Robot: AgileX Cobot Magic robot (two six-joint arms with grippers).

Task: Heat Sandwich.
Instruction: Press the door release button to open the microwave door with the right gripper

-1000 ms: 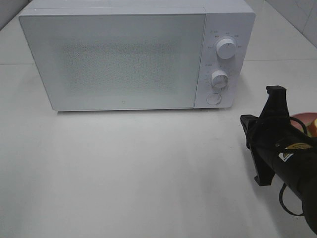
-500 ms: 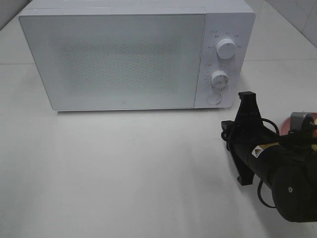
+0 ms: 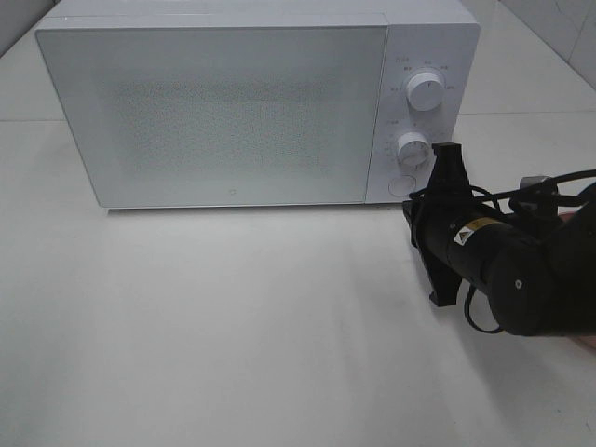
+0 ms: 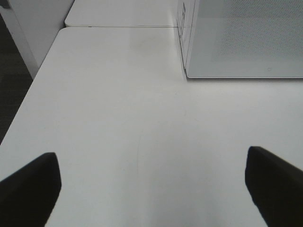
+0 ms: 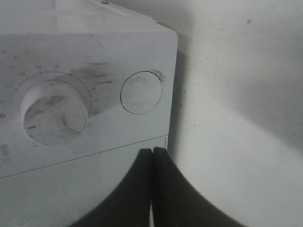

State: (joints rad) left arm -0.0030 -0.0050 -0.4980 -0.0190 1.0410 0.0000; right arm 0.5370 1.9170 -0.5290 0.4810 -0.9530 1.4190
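At the 5 o'clock corner of the white box-shaped microwave oven (image 3: pixel 233 112), our shut right jaws face its round white button (image 5: pixel 141 92). Opening it is, we judge, the step in hand; next, a straight push. Our left jaws gape wide over the white worktop (image 4: pixel 118 94); no sandwich shows.

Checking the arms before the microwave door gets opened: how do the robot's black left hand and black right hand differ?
The left hand stands wide open; the right hand is shut, fingers pressed together. The left hand faces bare white table beside the white microwave oven; the right hand points at the microwave's control panel, near its round white button. Both hold nothing.
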